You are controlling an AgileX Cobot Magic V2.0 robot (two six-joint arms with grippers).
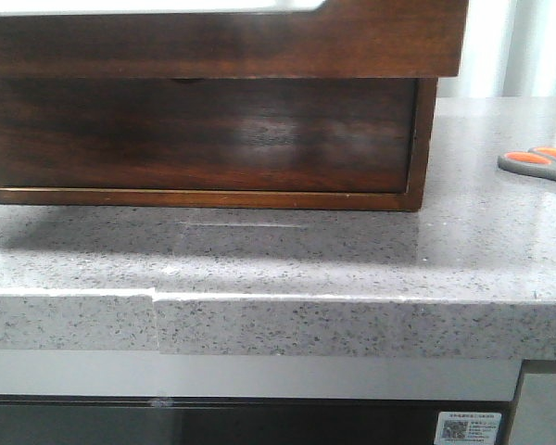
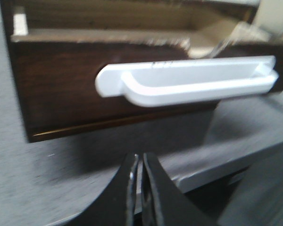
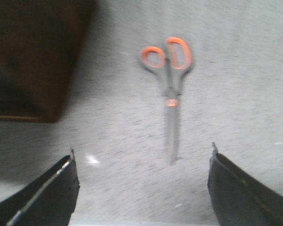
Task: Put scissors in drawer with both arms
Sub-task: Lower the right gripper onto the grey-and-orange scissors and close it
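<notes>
The scissors [image 3: 172,89], grey with orange-lined loops, lie flat on the speckled counter, blades pointing toward my right gripper [image 3: 141,157]. It is open and empty, with the blade tip lying just ahead of the gap between its fingers. The scissors' handles also show at the right edge of the front view [image 1: 537,165]. The drawer [image 1: 259,46] with the pale cut-out [image 2: 188,82] sticks out of the wooden box toward me, and its tan inside shows. My left gripper [image 2: 139,160] is shut and empty, in front of the drawer and apart from it.
The lower drawer front [image 1: 204,134] of the box is closed. The box corner [image 3: 33,61] stands beside the scissors. The counter's front edge [image 1: 278,301] runs close below the box, with a seam [image 1: 155,297] at the left.
</notes>
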